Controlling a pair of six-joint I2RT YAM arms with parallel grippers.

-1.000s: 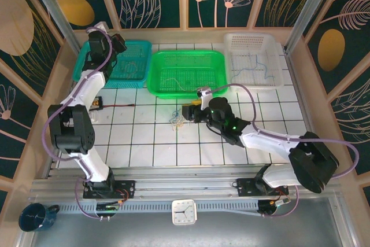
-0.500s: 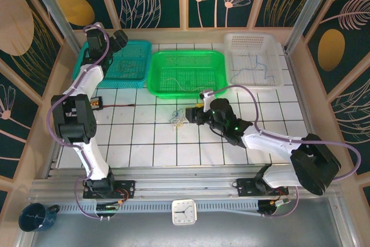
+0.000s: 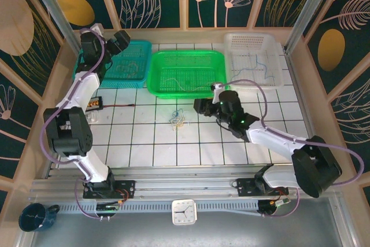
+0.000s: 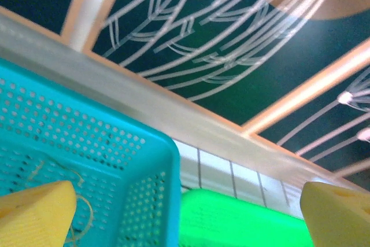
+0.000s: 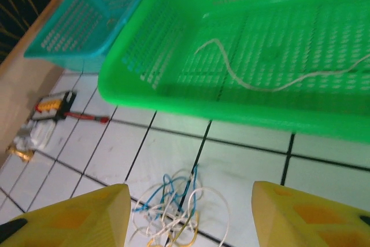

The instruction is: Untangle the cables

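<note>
A small clump of thin blue, white and yellowish cables [image 3: 177, 121] lies on the white tiled table. In the right wrist view the clump [image 5: 173, 206] sits low between my fingers, on the table beneath them. My right gripper [image 3: 200, 107] hovers just right of the clump, open [image 5: 188, 218], holding nothing. My left gripper [image 3: 119, 41] is raised over the teal basket [image 3: 124, 62], jaws wide open [image 4: 185, 215] and empty. A yellowish cable [image 4: 90, 214] lies in the teal basket. A pale cable [image 5: 254, 82] lies in the green basket [image 3: 186, 72].
A white basket [image 3: 254, 59] at the back right holds blue cables [image 3: 261, 67]. A small connector with a red lead [image 3: 99, 104] lies at the left. The back wall rail runs close behind the baskets. A mug [image 3: 34, 217] and a clock [image 3: 184, 211] sit below the table's front rail.
The left gripper went from shut to wide open over the teal basket. The right gripper drew back to the right, away from the clump.
</note>
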